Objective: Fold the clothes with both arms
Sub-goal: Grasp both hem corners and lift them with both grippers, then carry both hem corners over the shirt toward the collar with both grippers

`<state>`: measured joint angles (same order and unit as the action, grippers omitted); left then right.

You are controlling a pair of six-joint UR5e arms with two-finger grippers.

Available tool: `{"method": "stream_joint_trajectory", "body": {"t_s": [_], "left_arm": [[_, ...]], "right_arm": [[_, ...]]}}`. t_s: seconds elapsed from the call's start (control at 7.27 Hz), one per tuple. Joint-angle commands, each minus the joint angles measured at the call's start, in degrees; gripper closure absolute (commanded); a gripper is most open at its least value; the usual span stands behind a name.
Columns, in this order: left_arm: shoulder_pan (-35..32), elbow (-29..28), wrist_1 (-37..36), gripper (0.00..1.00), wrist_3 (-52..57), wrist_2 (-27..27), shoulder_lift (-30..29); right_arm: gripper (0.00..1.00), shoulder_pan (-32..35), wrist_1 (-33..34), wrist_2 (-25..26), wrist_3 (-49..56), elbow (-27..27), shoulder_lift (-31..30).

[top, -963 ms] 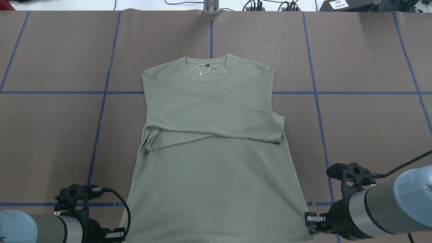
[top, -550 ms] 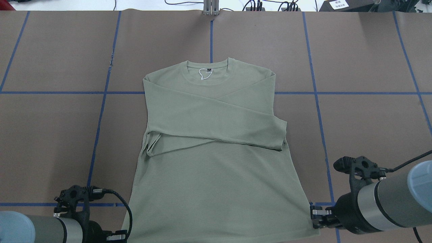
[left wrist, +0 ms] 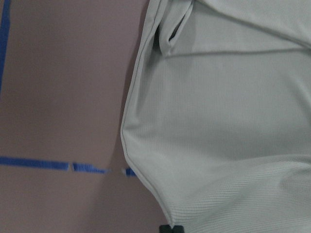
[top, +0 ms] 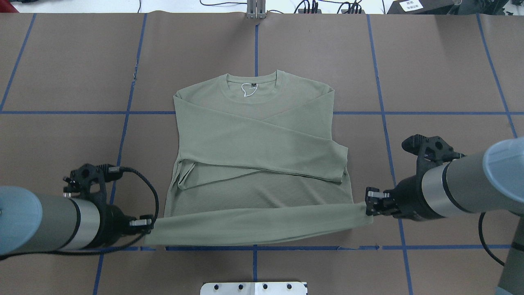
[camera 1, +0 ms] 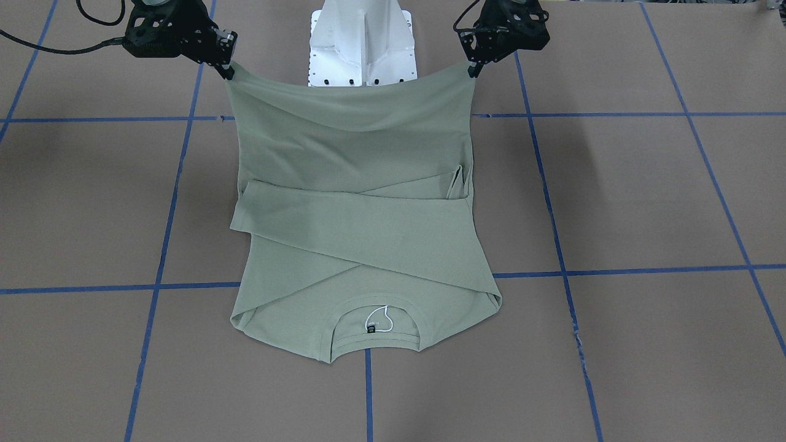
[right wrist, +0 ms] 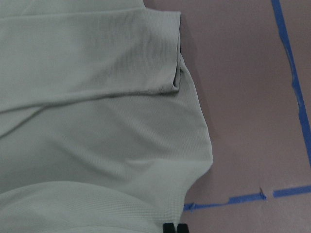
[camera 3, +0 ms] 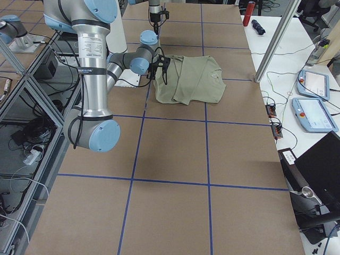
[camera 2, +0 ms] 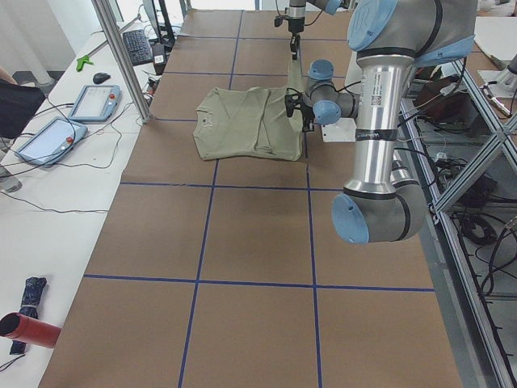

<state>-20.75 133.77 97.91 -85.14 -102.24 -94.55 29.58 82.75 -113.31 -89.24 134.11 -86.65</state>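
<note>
The clothes, one pale sage-green long-sleeved shirt (top: 262, 139), lie on the brown table with the collar away from me and both sleeves crossed over the chest. My left gripper (top: 148, 223) is shut on the near left hem corner. My right gripper (top: 368, 203) is shut on the near right hem corner. The hem hangs raised and stretched between them, over the shirt's lower part. From the front the left gripper (camera 1: 471, 69) and the right gripper (camera 1: 228, 69) hold the sagging hem above the shirt (camera 1: 356, 233). Both wrist views show cloth (left wrist: 218, 121) (right wrist: 97, 121) running into the pinched fingertips.
The white pedestal base (camera 1: 362, 43) stands just behind the raised hem. Blue tape lines (top: 123, 123) grid the brown table cover. A metal pole (camera 2: 121, 56) and tablets (camera 2: 93, 103) sit at the far side table, with a laptop (camera 3: 319, 164) nearby.
Both grippers have risen and moved forward, away from the robot's base, carrying the hem corners. The hem has left the table and now hangs stretched over the shirt's lower part.
</note>
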Motion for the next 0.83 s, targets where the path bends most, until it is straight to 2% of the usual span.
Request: {"method": "stream_joint_trajectory", "body": {"t_s": [0.0,0.28,0.41,0.69], "left_arm": [[-9.7,-1.1,-0.1,1.00,5.6,-5.0,-1.2],[-14.6,-2.5,-4.5,1.00,5.7,-5.9,-8.3],[-15.6,-6.6,-5.8,1.00,5.5,-5.9,-13.2],[-17.4,-12.5,-5.3,1.00,5.7,-5.5,-14.6]], "right_arm": [[1.00,7.7,-0.1,-0.2,2.8,-6.5,6.2],[1.00,13.4,0.0,0.0,3.3,-15.1,15.2],[1.00,14.8,-0.1,0.3,4.8,-18.5,17.9],[1.00,17.8,0.0,0.7,7.1,-22.9,21.2]]}}
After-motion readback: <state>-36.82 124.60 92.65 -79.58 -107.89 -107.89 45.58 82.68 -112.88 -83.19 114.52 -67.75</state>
